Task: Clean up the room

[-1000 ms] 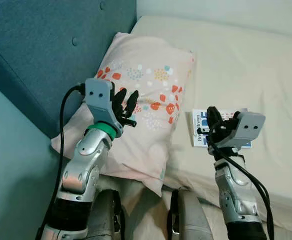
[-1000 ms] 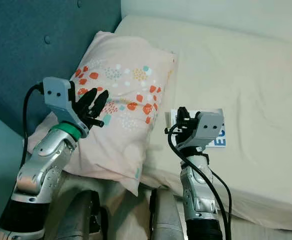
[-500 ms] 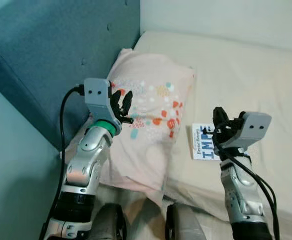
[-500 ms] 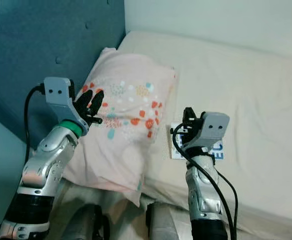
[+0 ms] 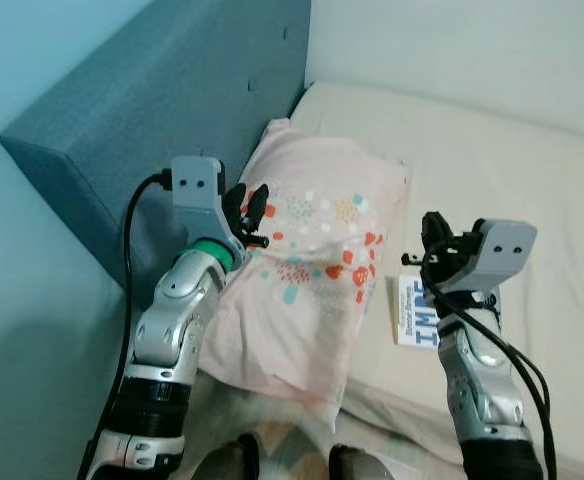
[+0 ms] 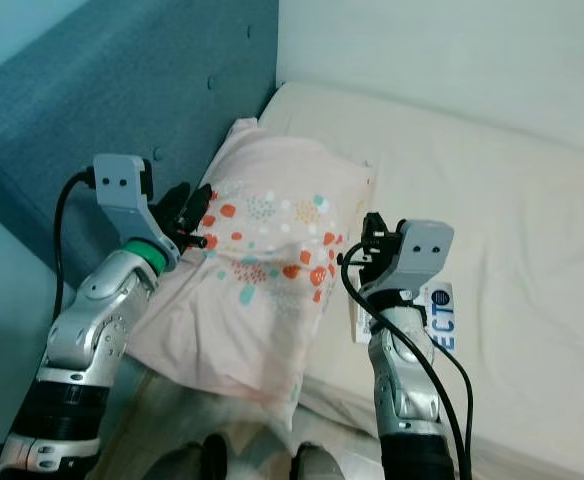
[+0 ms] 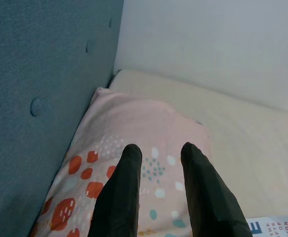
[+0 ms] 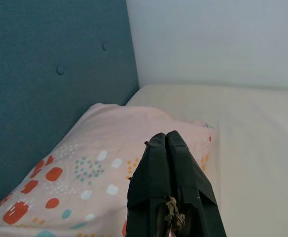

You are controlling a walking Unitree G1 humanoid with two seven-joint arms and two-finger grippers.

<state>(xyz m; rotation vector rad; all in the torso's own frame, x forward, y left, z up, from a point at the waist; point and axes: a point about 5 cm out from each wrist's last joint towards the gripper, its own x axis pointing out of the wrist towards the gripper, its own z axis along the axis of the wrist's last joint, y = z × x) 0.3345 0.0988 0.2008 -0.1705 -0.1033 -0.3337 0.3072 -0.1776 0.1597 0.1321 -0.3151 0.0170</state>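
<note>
Leftmost, a blue-grey padded headboard with sunken buttons (image 5: 172,110) is seen running along the head of a bed covered in a cream sheet (image 5: 532,170), with a pale wall (image 6: 492,40) behind it. Against the headboard a pale pink pillow printed with red, teal and white spots (image 5: 317,270) is laid on the sheet, its near end hanging over the bed's edge. The left gripper (image 5: 246,213) is held raised over the pillow's headboard side, and its two black fingers (image 7: 124,197) are seen parted with a gap between them, nothing being gripped. Just beside the pillow's other edge, a thin white booklet with blue lettering (image 5: 412,312) is lain flat on the sheet. The right gripper (image 6: 372,240) is held up above that booklet, apart from it, and its fingers (image 8: 171,182) are pressed together with nothing between them.
</note>
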